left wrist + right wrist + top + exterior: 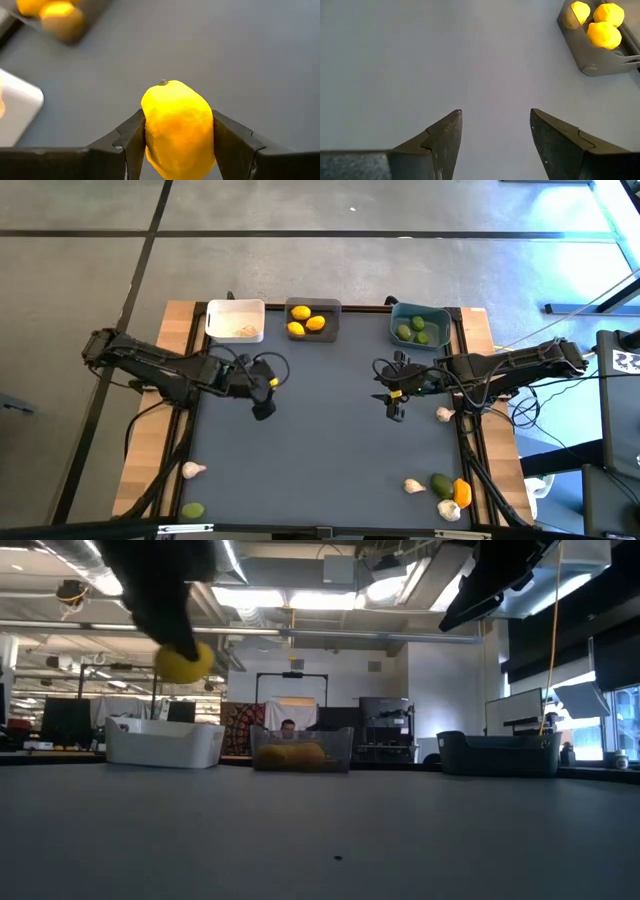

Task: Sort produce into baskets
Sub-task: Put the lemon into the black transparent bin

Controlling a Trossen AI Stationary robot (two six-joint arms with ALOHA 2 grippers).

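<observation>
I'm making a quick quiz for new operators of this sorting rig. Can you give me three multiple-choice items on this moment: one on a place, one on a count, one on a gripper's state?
1. Where does the dark grey basket stand?
A. Between the white basket and the teal basket
B. At the table's near edge
C. To the left of the white basket

2. How many lemons lie in the dark grey basket?
A. None
B. Three
C. Six

3. What is the left gripper doing?
A. Open over bare table
B. Shut on a lemon
C. Shut on a garlic bulb

Answers:
1. A: the high view shows the three baskets in a row along the far edge, the grey one in the middle.
2. B: three yellow fruits show in it in the right wrist view.
3. B: the left wrist view shows both fingers pressed on the yellow fruit's sides.
</observation>
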